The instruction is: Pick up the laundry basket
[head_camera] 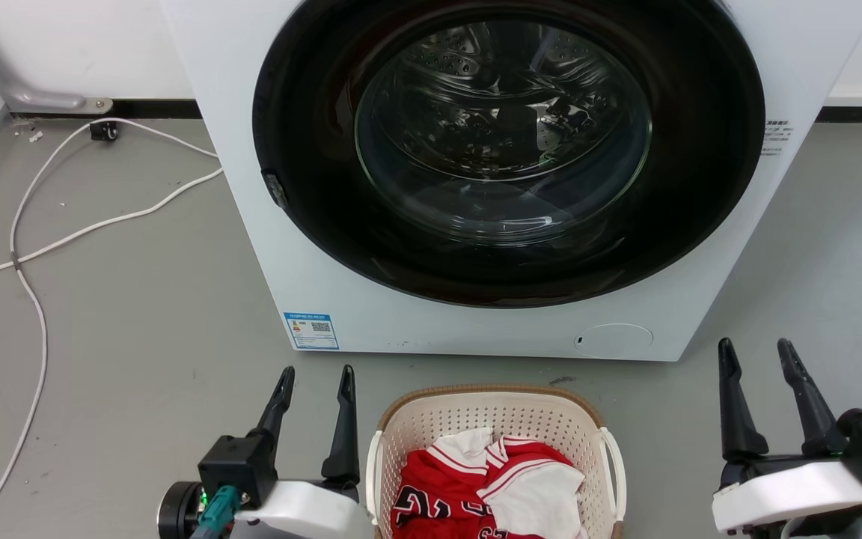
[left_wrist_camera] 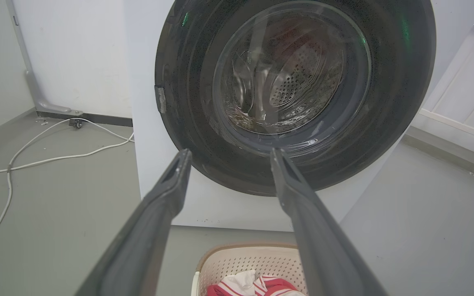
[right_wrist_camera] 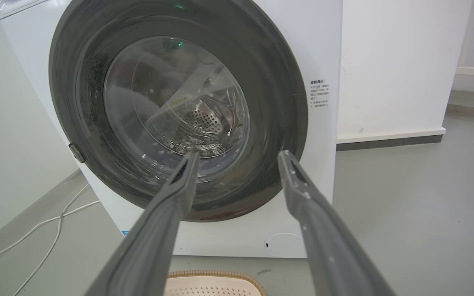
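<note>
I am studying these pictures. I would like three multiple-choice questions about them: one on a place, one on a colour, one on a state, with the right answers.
1. Where does the laundry basket stand?
A. On a shelf
B. In a person's hands
C. On the floor in front of the washing machine

2. What colours are the clothes in it?
A. Blue and yellow
B. Red and white
C. All black

3. How are the left gripper and the right gripper?
A. Both open, holding nothing
B. Both shut on the handles
C. One shut on the rim

Answers:
1 C: the head view shows it on the grey floor below the machine's door.
2 B: red cloth with white parts lies inside.
3 A: each pair of fingers stands apart with nothing between them.
</note>
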